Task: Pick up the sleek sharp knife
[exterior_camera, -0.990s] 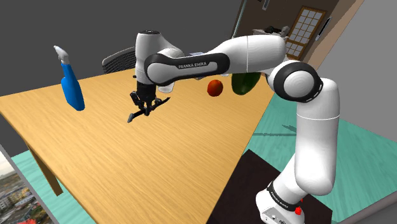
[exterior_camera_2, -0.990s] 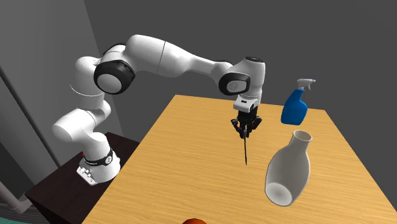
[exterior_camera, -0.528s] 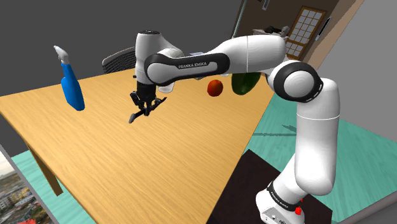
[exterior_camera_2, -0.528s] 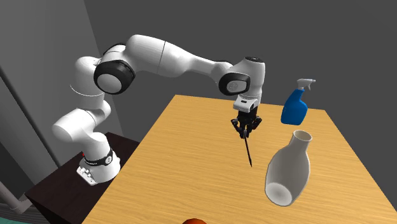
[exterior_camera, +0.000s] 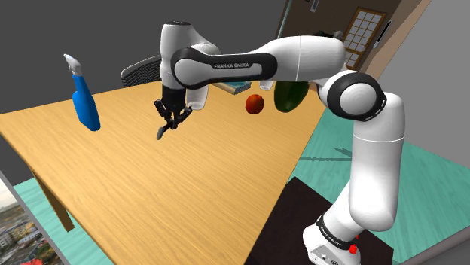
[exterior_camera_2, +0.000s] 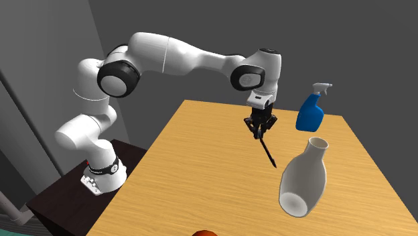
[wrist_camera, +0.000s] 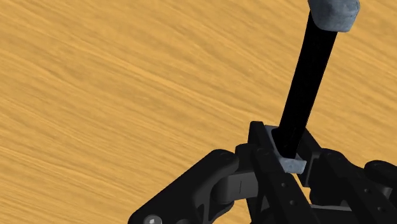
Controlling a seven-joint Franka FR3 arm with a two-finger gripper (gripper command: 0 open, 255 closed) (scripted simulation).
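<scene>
In the shoulder view the white arm reaches from its stand (exterior_camera: pixel 316 226) at five o'clock in the picture up and across to the middle, where the black gripper (exterior_camera: pixel 172 117) points down over the wooden table (exterior_camera: pixel 173 196). Its fingers are clamped on the knife (exterior_camera: pixel 162 133), a thin dark sliver that slants out of the claw toward seven o'clock. A blue spray bottle (exterior_camera: pixel 84 105) stands at nine o'clock from the gripper, well apart from it. A red round thing (exterior_camera: pixel 254 104) and a dark green thing (exterior_camera: pixel 290 94) sit at three o'clock, beyond the forearm, and a dark chair back (exterior_camera: pixel 139 71) shows at eleven o'clock behind the table's far edge. In the second exterior view the gripper (exterior_camera_2: pixel 260 126) hangs over the table (exterior_camera_2: pixel 201 174) with the knife (exterior_camera_2: pixel 266 149) in its grip, the slim blade slanting down toward five o'clock. The spray bottle (exterior_camera_2: pixel 311 112) stands at two o'clock from the gripper. A white vase (exterior_camera_2: pixel 305 178) stands at four o'clock, just beside the knife's tip. In the wrist view the two black fingers (wrist_camera: pixel 261 153) close tight on the knife (wrist_camera: pixel 308 83), clasping a grey collar at one end. Its long black body runs away from the gripper (wrist_camera: pixel 285 151) to a grey cap, with the table's (wrist_camera: pixel 114 95) wood grain behind it.
</scene>
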